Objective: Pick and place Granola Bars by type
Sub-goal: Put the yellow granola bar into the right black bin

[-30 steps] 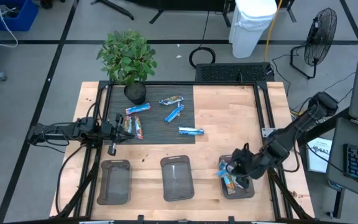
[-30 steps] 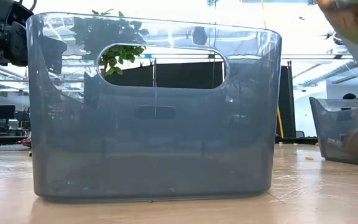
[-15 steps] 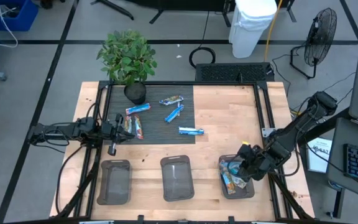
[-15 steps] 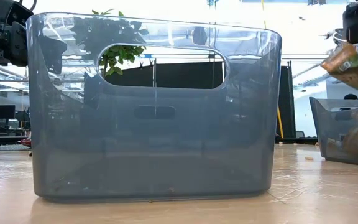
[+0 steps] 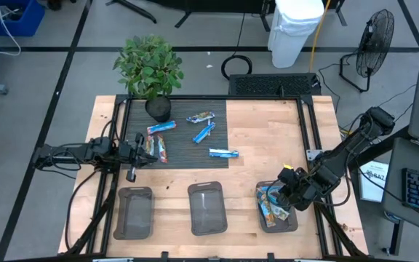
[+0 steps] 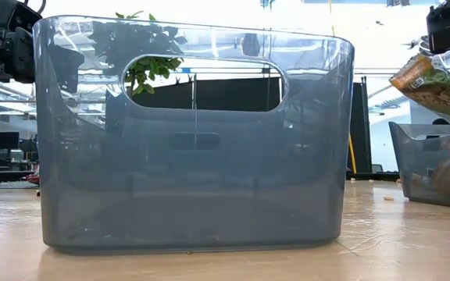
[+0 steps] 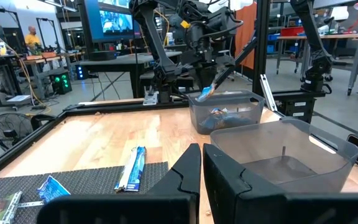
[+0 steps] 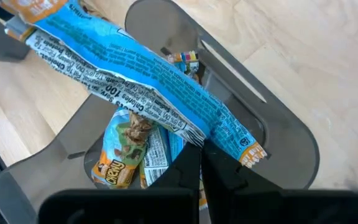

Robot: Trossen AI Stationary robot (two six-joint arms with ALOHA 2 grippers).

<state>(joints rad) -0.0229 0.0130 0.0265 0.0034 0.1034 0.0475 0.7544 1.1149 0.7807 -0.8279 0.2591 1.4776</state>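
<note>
1. My right tool (image 5: 286, 195) pinches a blue granola bar (image 8: 148, 81) over the right bin (image 5: 292, 222), at 5 o'clock on the worktop (image 5: 268, 131).
2. My left tool (image 5: 138, 151), pressed together, waits at 9 o'clock beside the mat (image 5: 180, 153), where six bars (image 5: 223, 153) lie.

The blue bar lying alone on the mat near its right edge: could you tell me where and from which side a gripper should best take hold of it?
Grip the blue bar across its narrow width at mid-length, coming straight down from above. It lies flat on the black mat, long axis running left-right, apart from the other bars, so fingers would fit along both long edges. The left gripper waits nearer; the right gripper holds another bar over the right bin.
</note>
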